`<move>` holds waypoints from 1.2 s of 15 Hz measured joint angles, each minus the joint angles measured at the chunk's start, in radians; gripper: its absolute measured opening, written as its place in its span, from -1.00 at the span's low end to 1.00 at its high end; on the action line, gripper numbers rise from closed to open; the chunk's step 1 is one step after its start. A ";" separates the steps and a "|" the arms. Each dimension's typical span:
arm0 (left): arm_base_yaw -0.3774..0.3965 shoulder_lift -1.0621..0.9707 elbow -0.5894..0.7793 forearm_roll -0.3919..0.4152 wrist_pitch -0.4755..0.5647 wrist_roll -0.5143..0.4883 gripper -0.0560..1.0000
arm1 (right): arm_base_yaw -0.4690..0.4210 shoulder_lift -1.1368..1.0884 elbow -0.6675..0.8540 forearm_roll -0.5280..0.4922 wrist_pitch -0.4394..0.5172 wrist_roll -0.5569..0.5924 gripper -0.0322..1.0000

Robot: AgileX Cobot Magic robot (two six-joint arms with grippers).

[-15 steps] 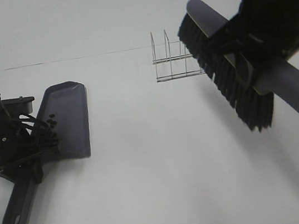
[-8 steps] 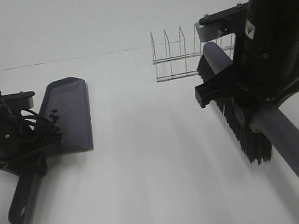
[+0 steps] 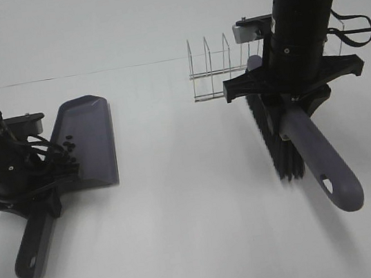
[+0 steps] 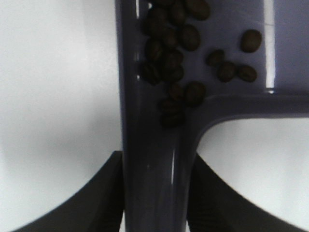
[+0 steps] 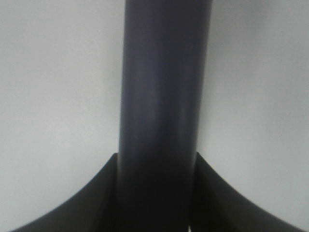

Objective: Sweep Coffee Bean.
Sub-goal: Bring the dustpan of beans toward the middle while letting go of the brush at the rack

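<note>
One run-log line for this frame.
left gripper: shut on dustpan | right gripper: shut on brush | coffee beans: in dustpan | brush: by wire rack

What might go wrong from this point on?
The coffee beans lie loose at the handle end of the dustpan, held by the left gripper; tipping it forward may roll them out over the open lip. The brush in the right gripper is close beside the wire rack and may knock it.
</note>
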 joint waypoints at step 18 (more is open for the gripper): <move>-0.003 -0.031 -0.015 -0.027 0.078 0.010 0.43 | 0.000 0.013 -0.041 0.016 -0.002 -0.094 -0.38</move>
